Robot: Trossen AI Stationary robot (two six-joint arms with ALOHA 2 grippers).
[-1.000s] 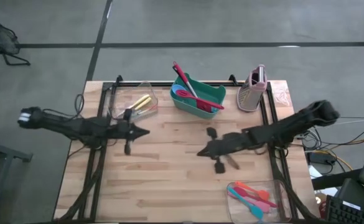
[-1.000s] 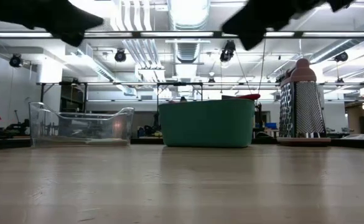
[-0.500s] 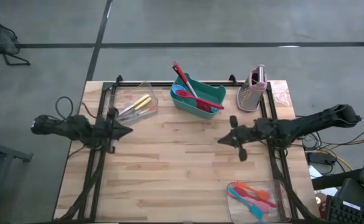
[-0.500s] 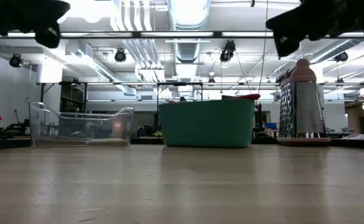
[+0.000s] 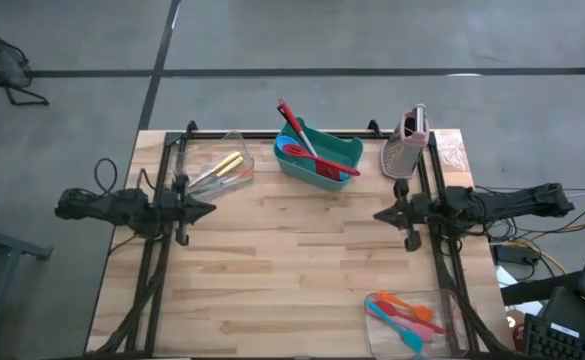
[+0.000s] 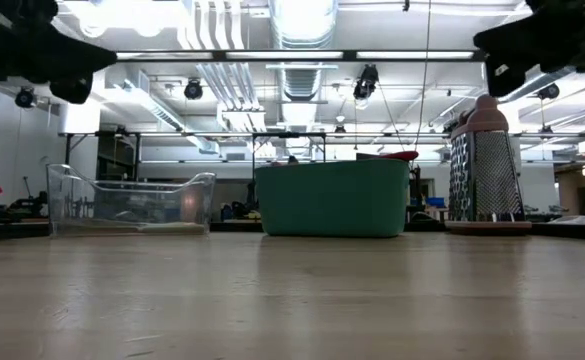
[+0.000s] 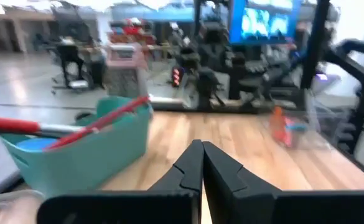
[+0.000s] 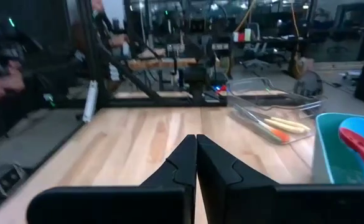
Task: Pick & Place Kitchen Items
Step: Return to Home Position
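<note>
While in bin (image 5: 350, 152), red spoon (image 5: 307, 142) diagonal

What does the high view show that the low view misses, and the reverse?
Only the high view: the near clear tub of orange, pink and teal spatulas, and the yellow-handled cutlery in the far clear tub. Only the low view: the ceiling lights and room behind. Both: the green bin, the grater, the far clear tub, and the left gripper and right gripper, raised at either side.
</note>
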